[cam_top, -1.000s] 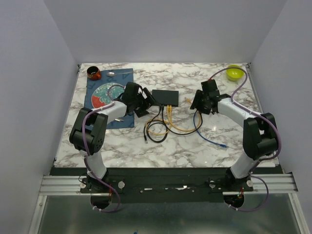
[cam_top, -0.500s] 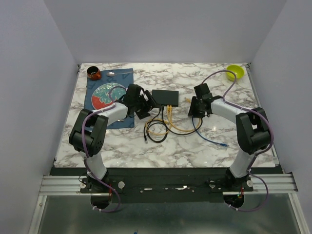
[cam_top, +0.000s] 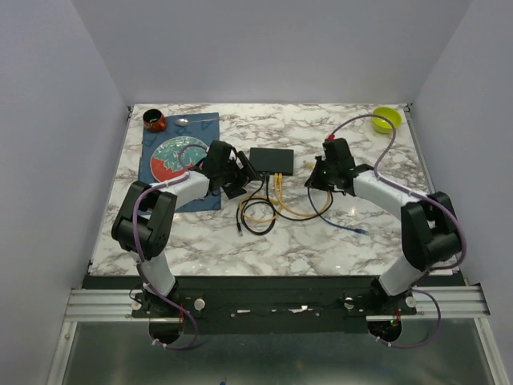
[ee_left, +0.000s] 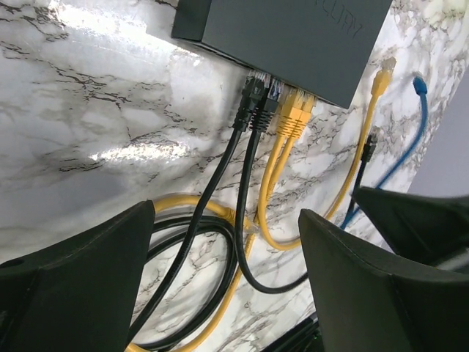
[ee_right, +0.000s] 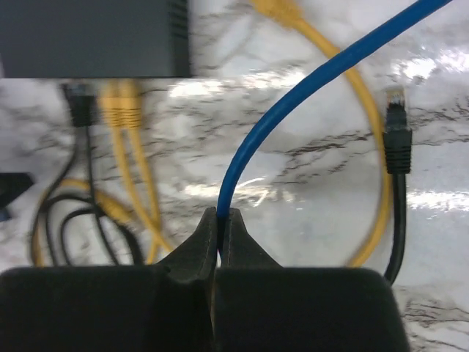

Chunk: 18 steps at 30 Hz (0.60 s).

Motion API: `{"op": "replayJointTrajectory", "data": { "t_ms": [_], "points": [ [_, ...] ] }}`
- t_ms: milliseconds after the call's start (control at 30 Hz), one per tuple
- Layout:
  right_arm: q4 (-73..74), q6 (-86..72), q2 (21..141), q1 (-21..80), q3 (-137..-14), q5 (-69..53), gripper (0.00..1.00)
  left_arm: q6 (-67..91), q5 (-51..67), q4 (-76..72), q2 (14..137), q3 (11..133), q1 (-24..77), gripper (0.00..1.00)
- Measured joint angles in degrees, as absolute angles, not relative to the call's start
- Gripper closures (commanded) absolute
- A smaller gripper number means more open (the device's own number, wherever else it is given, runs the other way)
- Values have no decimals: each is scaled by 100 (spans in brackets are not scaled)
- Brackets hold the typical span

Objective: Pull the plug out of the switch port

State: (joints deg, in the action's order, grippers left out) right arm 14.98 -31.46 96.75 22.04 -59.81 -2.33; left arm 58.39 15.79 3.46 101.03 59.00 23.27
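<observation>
The switch [cam_top: 272, 160] sits mid-way across the table [cam_top: 200, 245] with yellow plugs [ee_left: 293, 117] in its near edge, the left pincer [ee_left: 227, 220] gapes wide beside it, and the right pincer [ee_right: 220, 217] pinches the blue cable [ee_right: 293, 110], best drawn off slowly and straight, its plug apparently already free.

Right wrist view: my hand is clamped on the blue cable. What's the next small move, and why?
Probably open the right hand and drop the blue cable. The blue plug seems to lie loose on the table beside the switch, so the cable can come away. The black plugs and yellow plugs sit in the ports, facing the open left hand.
</observation>
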Motion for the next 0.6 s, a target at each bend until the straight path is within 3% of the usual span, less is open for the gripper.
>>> {"op": "replayJointTrajectory", "data": {
  "t_ms": [433, 600],
  "points": [
    [-613, -3124, 7363, 2320, -5507, -917, 99, 5863, 1564, 263, 10040, 5808, 2327, 11],
    [-652, -2899, 6788, 2327, -5363, -327, 99, 5878, 1566, 261, 10040, 5806, 2327, 11]
  ]
}}
